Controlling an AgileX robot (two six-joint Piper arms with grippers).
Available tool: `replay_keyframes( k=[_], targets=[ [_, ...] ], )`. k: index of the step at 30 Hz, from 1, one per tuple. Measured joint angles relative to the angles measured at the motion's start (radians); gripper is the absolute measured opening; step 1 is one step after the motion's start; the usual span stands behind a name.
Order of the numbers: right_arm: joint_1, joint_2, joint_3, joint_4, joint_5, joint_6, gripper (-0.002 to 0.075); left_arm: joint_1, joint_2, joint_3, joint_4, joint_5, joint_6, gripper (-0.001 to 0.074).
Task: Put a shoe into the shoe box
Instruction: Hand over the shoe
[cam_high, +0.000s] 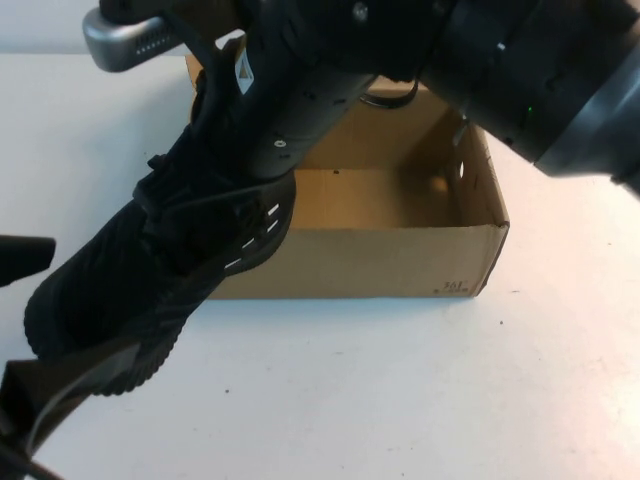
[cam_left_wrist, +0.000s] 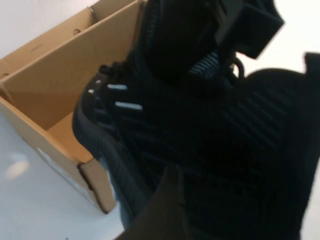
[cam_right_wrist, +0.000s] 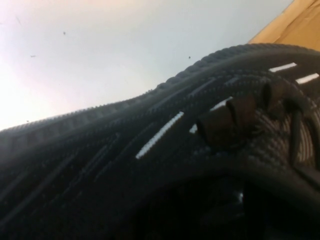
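1. The shoe (cam_high: 160, 270) is hanging tilted in the air at the shoe box's (cam_high: 400, 262) eight o'clock corner, overlapping the near wall there. Heel is pointing down toward seven o'clock; toe end is rising toward one o'clock over the box's left edge.
2. The right gripper (cam_high: 262, 150) is reaching in from two o'clock, across the box, and is meeting the shoe at its collar. Its fingertips are buried in black on black; cannot tell whether they are clamped.
3. Right wrist view: toothed sole edge and white side dashes of the shoe (cam_right_wrist: 165, 150) are filling the frame, cardboard showing at one corner.
4. The left gripper (cam_high: 25, 400) is sitting low at seven o'clock, just by the heel. Finger state: open.
5. Left wrist view: shoe (cam_left_wrist: 200, 140) is sitting against the box's (cam_left_wrist: 55, 95) open corner.
6. The box is standing open on the white table (cam_high: 420, 390), interior bare cardboard.
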Motion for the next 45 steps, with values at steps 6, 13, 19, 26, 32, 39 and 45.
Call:
replay_keyframes(
  k=[6, 13, 19, 26, 32, 39, 45],
  targets=[
    [0.000, 0.028, 0.000, 0.012, 0.000, 0.002, 0.0006, 0.000, 0.063, 0.000, 0.000, -0.019, 0.054, 0.0653],
    [-0.020, 0.035, 0.000, 0.051, 0.000, 0.002, 0.0004, 0.000, 0.097, 0.000, -0.011, -0.023, 0.059, 0.0653],
    [-0.066, 0.037, 0.000, 0.122, 0.000, 0.002, 0.0004, -0.025, 0.108, 0.000, -0.011, -0.025, 0.059, 0.0653],
    [-0.070, 0.039, 0.000, 0.144, 0.002, -0.007, 0.0004, -0.050, 0.173, 0.000, -0.007, -0.058, 0.049, 0.0653],
    [-0.072, 0.039, 0.000, 0.166, 0.006, -0.038, 0.0004, -0.050, 0.216, 0.000, -0.007, -0.086, 0.049, 0.0624],
    [-0.074, 0.039, 0.000, 0.170, 0.012, -0.057, 0.0004, -0.050, 0.226, -0.001, -0.030, -0.084, 0.048, 0.0246],
    [-0.074, 0.040, 0.000, 0.167, 0.016, -0.076, 0.0004, -0.050, 0.226, -0.001, -0.048, -0.082, 0.048, 0.0075]
  ],
)
